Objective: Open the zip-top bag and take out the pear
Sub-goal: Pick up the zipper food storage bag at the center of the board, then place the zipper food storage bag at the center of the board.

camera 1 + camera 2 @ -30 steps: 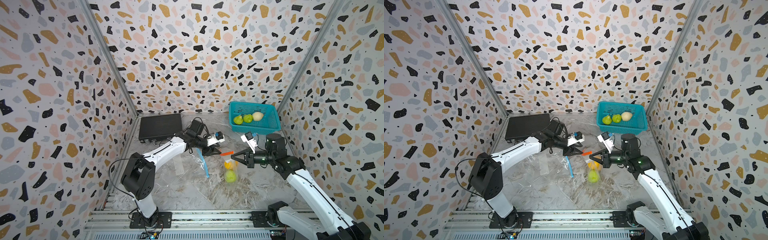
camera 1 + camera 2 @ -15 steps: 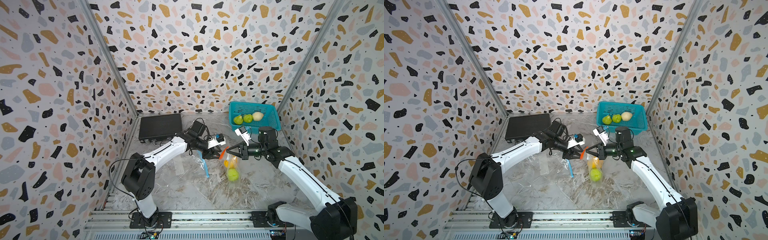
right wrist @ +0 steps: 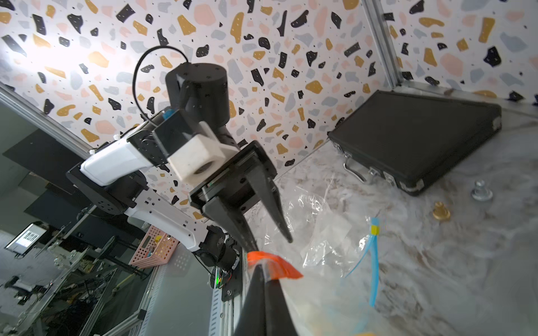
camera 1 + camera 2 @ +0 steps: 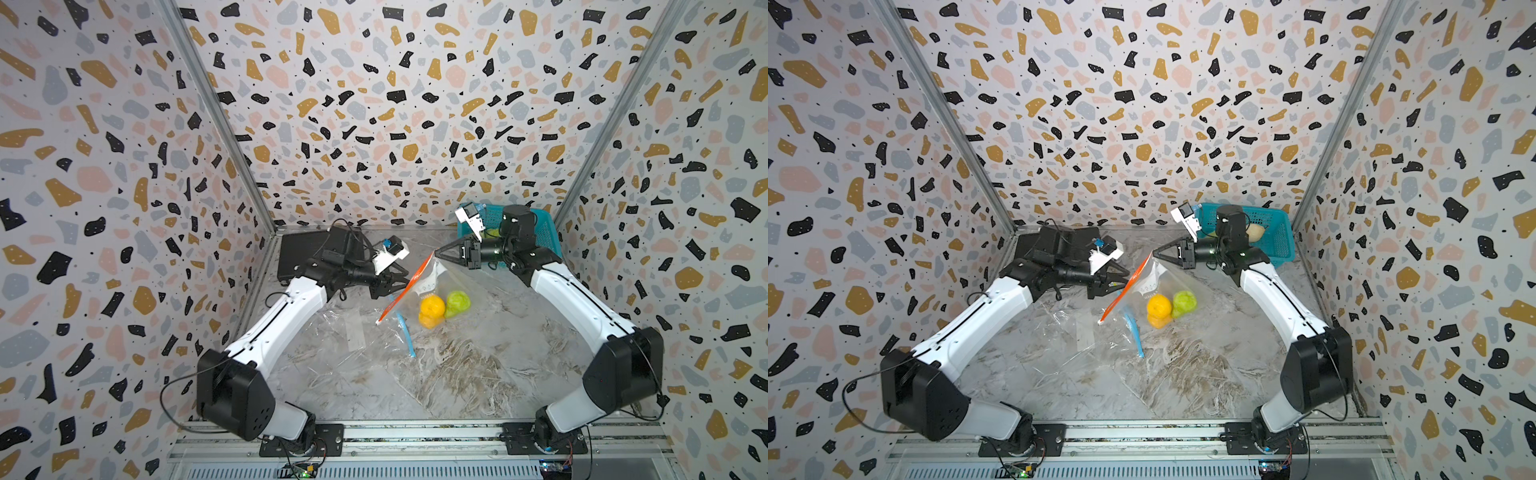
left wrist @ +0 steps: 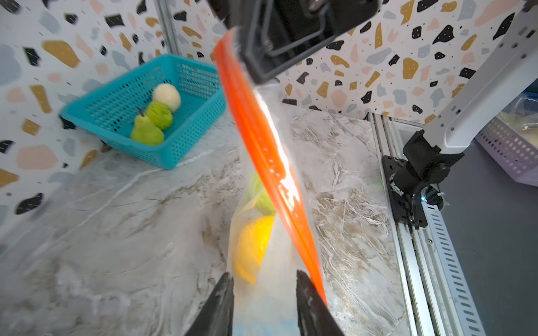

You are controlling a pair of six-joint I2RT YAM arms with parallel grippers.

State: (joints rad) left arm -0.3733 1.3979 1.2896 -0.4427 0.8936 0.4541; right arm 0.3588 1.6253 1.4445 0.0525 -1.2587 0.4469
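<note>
Right gripper [image 4: 436, 254] is clamped on the top corner of the orange zip strip [image 4: 409, 286], holding up the mouth of the zip-top bag [image 4: 430, 279]. The pear [image 4: 458, 302] sits low inside, touching an orange [image 4: 432, 306]. Left gripper [image 5: 264, 275] has its jaws apart with one finger against the strip; a flat blue-zip bag [image 4: 405, 336] lies underneath, a teal basket [image 4: 544, 232] sits behind the right arm and a black case [image 4: 299, 253] behind the left.

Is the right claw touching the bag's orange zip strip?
Touching. The right wrist view shows the right claw shut on one end of the orange zip strip, pinching it between its tips.
</note>
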